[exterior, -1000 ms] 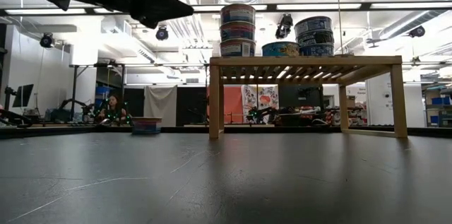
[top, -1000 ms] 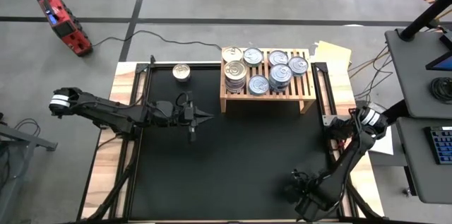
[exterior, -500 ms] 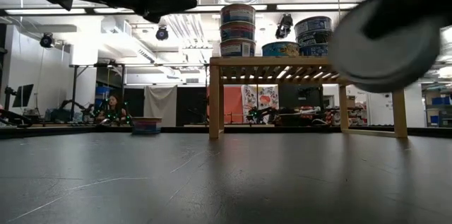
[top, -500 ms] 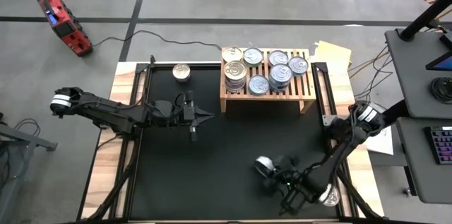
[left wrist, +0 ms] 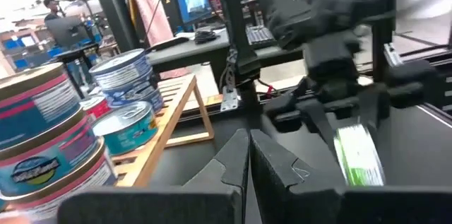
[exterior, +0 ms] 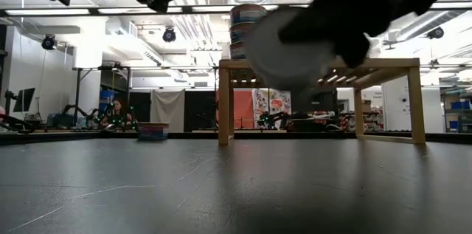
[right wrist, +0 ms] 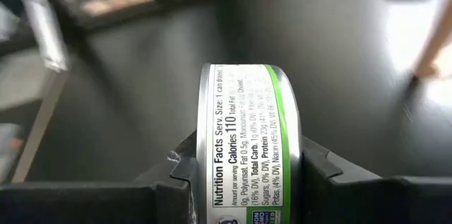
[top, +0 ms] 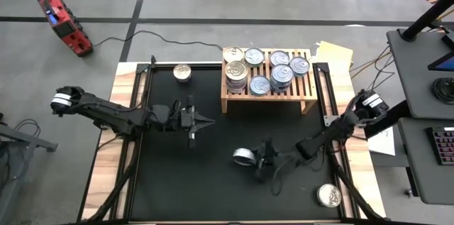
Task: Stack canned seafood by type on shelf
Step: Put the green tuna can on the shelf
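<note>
So a second ago our right arm was tucked down at the near right corner of the mat. Now it's stretched out across the middle, and the right gripper (top: pixel 250 158) is carrying a green-labelled tin (top: pixel 243 157), pinched edge-on, much nearer the shelf (top: pixel 269 98) than before. In the low view that tin (exterior: pixel 284 40) went from not showing at all, to a blur on the right, to hanging right in front of the shelf, blocking the stacks on its right. We also spot another tin (top: pixel 327 196) near the right corner of the table that the arm was covering before. Our left gripper (top: pixel 207 121) barely nudged.
</note>
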You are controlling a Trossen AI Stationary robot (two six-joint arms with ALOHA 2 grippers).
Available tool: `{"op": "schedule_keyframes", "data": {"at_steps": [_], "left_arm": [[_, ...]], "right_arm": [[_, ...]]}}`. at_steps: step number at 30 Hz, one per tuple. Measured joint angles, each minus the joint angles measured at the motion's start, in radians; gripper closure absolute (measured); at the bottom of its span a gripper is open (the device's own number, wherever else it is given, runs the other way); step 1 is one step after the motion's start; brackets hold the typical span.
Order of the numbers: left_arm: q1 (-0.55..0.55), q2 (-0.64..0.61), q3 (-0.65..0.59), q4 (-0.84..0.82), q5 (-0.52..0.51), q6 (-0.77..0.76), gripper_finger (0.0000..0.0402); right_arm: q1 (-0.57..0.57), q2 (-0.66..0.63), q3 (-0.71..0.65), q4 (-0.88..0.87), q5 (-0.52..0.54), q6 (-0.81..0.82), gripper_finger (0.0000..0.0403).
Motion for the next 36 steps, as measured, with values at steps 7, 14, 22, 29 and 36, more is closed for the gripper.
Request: {"op": "schedule_keyframes", "data": {"at_steps": [7, 14, 22, 29, 36], "left_arm": [[-0.045, 0.02, 0.0, 0.0, 0.001, 0.02, 0.0401], [-0.08, 0.114, 0.0, 0.107, 0.096, -0.005, 0.0401], [-0.092, 0.276, 0.0, 0.332, 0.157, -0.061, 0.0401], [-0.094, 0.339, 0.0, 0.417, 0.155, -0.159, 0.0383], [-0.094, 0.34, 0.0, 0.405, 0.152, -0.266, 0.0294]], "right_arm": [[-0.062, -0.002, -0.177, 0.61, -0.161, -0.24, 0.028], [-0.063, 0.0, -0.203, 0.759, -0.164, -0.381, 0.028], [-0.063, 0.0, -0.187, 0.764, -0.167, -0.494, 0.028], [-0.062, -0.003, -0.185, 0.764, -0.155, -0.561, 0.028], [-0.063, -0.003, -0.185, 0.763, -0.107, -0.578, 0.028]]}}
